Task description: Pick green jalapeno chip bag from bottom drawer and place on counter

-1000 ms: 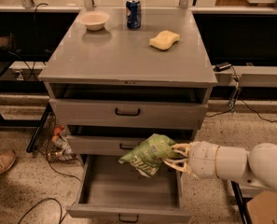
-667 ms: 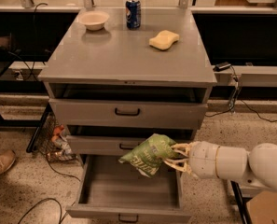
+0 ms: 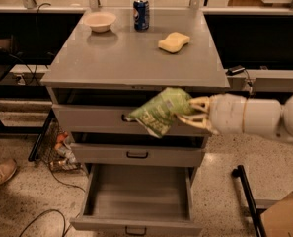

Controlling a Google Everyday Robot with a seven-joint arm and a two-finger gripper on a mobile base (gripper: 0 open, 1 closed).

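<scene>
The green jalapeno chip bag (image 3: 161, 111) hangs in the air in front of the top drawer, just below the counter's front edge. My gripper (image 3: 194, 113) comes in from the right on a white arm and is shut on the bag's right end. The bottom drawer (image 3: 138, 196) is pulled open below and holds nothing. The grey counter (image 3: 131, 58) is the cabinet's top, just above and behind the bag.
On the counter stand a white bowl (image 3: 99, 20), a blue soda can (image 3: 141, 14) and a yellow sponge (image 3: 174, 42). The two upper drawers are partly open. A shoe (image 3: 0, 175) and cables lie on the floor at left; a cardboard box (image 3: 283, 214) sits at lower right.
My gripper has lifted the chip bag from just above the open bottom drawer up to the level of the top drawer, near the counter's front edge.
</scene>
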